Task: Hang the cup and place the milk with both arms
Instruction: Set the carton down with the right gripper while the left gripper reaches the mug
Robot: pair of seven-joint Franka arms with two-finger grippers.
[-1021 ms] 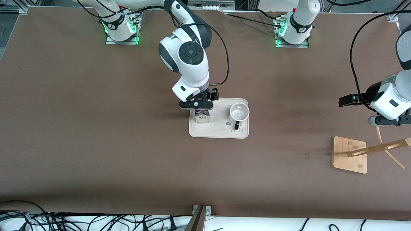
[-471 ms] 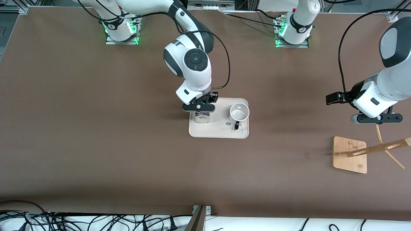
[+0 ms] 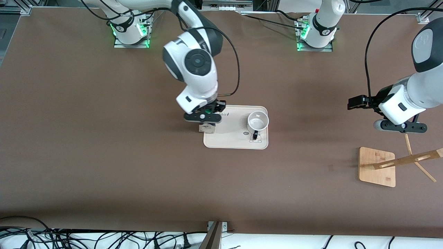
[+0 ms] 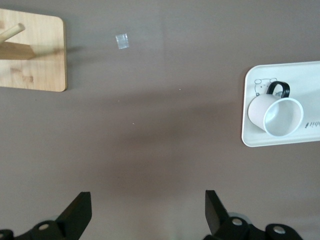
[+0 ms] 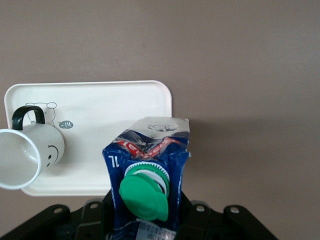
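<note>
A wooden cup rack (image 3: 379, 166) is seen nearest the front camera, at the left arm's end of the table, with a flat bamboo base and slanted pegs. Farther from the camera, near the table's middle, a cream tray (image 3: 235, 141) is located. The cup (image 3: 258, 121) is standing upright on the tray, at the end of the tray toward the left arm, with its black handle turned toward the front camera; a smiley face on its side is visible in the right wrist view (image 5: 20, 156). The milk (image 3: 207, 128) is standing on the tray's edge toward the right arm's end. It is grasped at its top by the right gripper (image 3: 202, 117), whose fingers are clamped against the carton's sides; the dark blue gable and green cap (image 5: 145, 192) are shown in the right wrist view. The left gripper (image 3: 399, 126) is held in the air over bare table, above the rack's pegs and well apart from the tray. Its fingers (image 4: 77, 214) are spread wide, and nothing is held between them.
</note>
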